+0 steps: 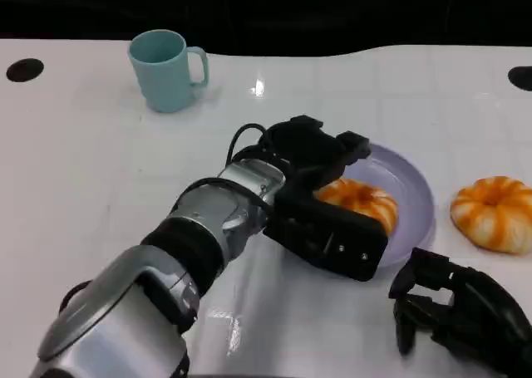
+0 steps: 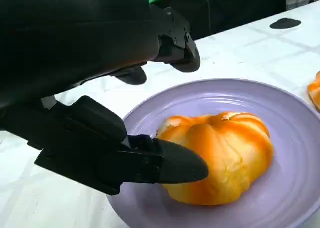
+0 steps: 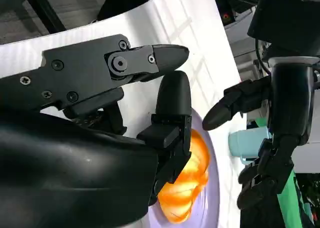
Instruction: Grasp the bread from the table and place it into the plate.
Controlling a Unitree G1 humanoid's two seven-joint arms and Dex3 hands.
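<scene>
The left robot hand (image 1: 332,199), fingers spread either side of the round orange-striped bread bun (image 1: 362,200), hovers over the lavender plate (image 1: 416,197) where the bun already rests; grip uncertain.

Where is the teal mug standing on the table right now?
In the head view the teal mug stands upright at the far left of the white table, well apart from the purple plate and the left hand.

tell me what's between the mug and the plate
In the head view, bare white table lies between the mug and the plate, then the left hand.
</scene>
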